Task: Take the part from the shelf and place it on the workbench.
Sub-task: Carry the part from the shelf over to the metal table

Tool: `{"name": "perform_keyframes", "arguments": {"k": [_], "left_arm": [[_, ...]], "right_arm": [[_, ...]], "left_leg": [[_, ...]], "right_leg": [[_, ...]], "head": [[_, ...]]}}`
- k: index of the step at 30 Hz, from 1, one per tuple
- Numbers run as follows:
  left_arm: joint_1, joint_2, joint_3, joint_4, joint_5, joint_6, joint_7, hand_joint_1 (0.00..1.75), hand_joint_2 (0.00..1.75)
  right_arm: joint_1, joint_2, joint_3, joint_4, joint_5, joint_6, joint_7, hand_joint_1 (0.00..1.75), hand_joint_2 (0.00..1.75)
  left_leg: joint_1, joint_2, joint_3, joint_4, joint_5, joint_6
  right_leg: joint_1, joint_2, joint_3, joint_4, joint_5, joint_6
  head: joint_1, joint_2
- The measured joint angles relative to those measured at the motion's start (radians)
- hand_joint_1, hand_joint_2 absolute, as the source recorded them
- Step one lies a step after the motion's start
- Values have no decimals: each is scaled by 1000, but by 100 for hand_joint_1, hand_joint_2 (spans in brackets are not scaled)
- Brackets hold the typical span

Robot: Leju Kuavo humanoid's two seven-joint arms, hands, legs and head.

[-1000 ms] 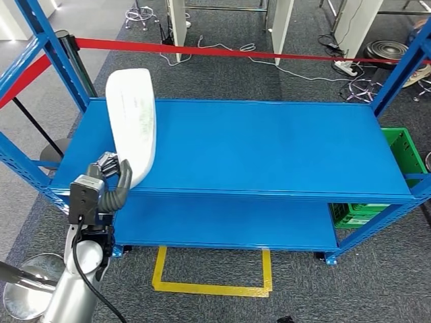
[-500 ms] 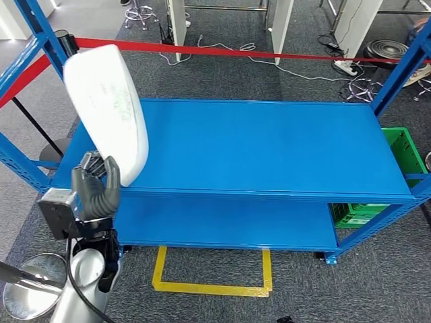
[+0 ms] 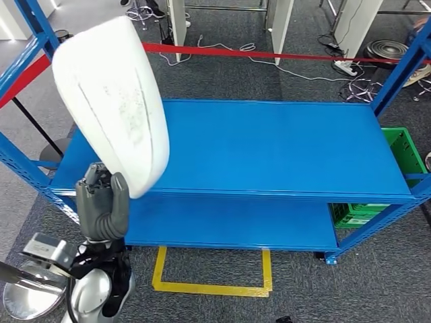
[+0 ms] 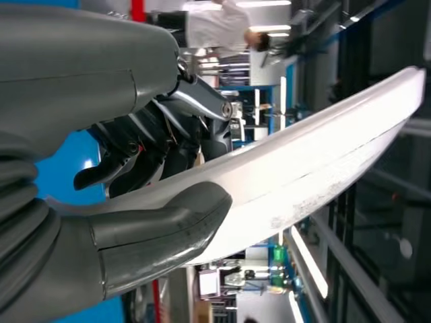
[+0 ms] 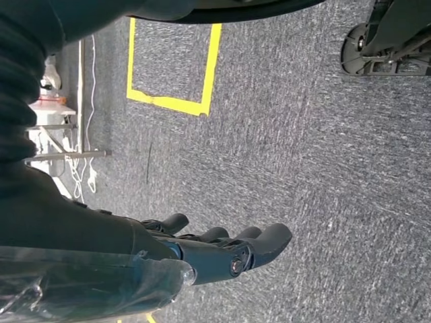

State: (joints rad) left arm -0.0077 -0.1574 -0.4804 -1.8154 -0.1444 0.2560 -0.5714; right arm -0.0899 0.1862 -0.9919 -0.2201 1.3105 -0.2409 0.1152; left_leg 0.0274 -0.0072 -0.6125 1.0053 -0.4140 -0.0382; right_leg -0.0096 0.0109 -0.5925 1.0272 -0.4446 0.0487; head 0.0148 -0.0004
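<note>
Blue shelf (image 3: 264,145): steel rack spanning most of the head view; its uprights are cut off at both side edges, and its lower deck lies partly hidden under the top one.
White part (image 3: 114,101): broad curved panel held up above the shelf's left end, clear of the deck; it hides part of the red barrier tape (image 3: 285,54) behind it. Faint grey marks on its face are too blurred to read.
Left hand (image 3: 102,205): grips the part's lower edge, thumb on one face and fingers (image 4: 127,161) on the other; the fingertips are hidden behind the panel.
Right hand (image 5: 223,252): hangs over grey carpet, fingers extended and slightly apart, holding nothing.
Green crate (image 3: 401,158): behind the shelf's right end, mostly covered by the frame.
Yellow floor marking (image 3: 213,279): its far side is hidden under the shelf.
</note>
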Motion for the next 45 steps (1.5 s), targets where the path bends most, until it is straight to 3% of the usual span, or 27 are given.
{"name": "perform_keyframes", "arguments": {"k": [6, 10, 14, 22, 45], "left_arm": [[41, 29, -53, -21, 66, -114, -66, 175, 175], [49, 41, -62, -23, 119, -204, -93, 175, 175], [60, 47, -58, -23, 115, -237, -119, 175, 175], [71, 47, -42, -34, 25, -204, -126, 175, 175], [72, 47, -31, -34, 33, -202, -126, 175, 175]], "right_arm": [[1, 0, -3, 0, -6, 4, -46, 0, 175], [1, 0, -6, 0, -30, 26, -119, 0, 175], [1, 0, -12, 0, -47, 59, -210, 0, 175], [1, -1, -27, 0, -53, 68, -249, 0, 175], [1, -2, -27, 0, -49, 77, -240, 0, 175]], "left_leg": [[0, 0, 0, 0, 0, 0], [0, 0, 0, 0, 0, 0], [0, 0, 0, 0, 0, 0], [0, 0, 0, 0, 0, 0], [0, 0, 0, 0, 0, 0]], "right_leg": [[0, 0, 0, 0, 0, 0], [0, 0, 0, 0, 0, 0], [0, 0, 0, 0, 0, 0], [0, 0, 0, 0, 0, 0], [0, 0, 0, 0, 0, 0]], "head": [[0, 0], [0, 0], [0, 0], [0, 0], [0, 0]]}}
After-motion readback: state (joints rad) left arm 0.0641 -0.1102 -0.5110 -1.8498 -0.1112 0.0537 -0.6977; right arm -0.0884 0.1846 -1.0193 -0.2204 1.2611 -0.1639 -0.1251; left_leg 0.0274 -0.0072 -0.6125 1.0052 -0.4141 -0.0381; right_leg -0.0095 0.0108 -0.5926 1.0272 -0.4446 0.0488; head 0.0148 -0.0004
